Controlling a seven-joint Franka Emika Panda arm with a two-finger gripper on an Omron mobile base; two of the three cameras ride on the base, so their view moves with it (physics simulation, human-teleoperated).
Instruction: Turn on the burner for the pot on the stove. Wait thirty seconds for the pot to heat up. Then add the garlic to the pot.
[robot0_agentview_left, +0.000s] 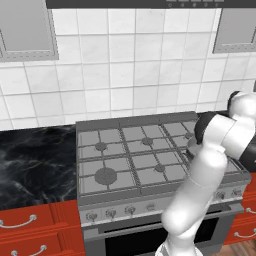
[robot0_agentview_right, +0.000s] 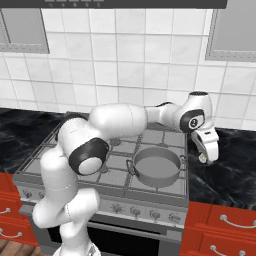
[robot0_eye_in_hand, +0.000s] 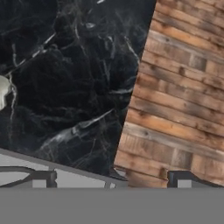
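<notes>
No readable text, label, number or sign appears anywhere.

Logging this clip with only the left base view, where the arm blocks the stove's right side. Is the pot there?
Observer: Yes. In the right base view the pot sits on the stove, at its front right, and looks empty.
Operator: Where is the gripper?
Observer: The gripper hangs past the stove's right edge, over the black counter.
Operator: Is it holding the garlic?
Observer: No. In the hand view the garlic lies on the counter, off to one side of the open gripper.
</notes>
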